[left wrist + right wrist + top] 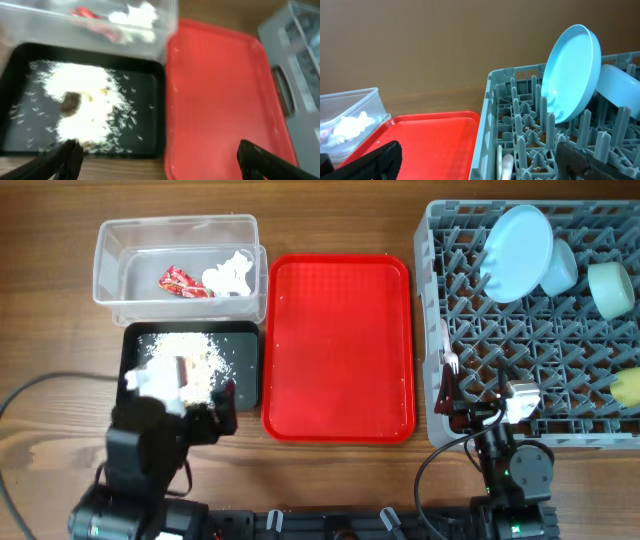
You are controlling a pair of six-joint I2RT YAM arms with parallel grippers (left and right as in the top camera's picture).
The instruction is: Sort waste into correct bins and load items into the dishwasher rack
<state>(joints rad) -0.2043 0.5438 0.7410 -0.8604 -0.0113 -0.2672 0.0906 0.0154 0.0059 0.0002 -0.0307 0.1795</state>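
Dishwasher rack (520, 380), clear tub (140, 280) and black tray (245, 370) sit on a wooden table (60, 360).

Matte black, blocky arms (150, 455) with white wrist patches (522, 396), thin black cables (40, 385), tapered black fingers (67, 157).

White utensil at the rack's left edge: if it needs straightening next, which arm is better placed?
Likely the right. The right fingers, open, sit at the near-left corner of the rack, with the white utensil just ahead. The left fingers are at the black tray, left of the red tray.
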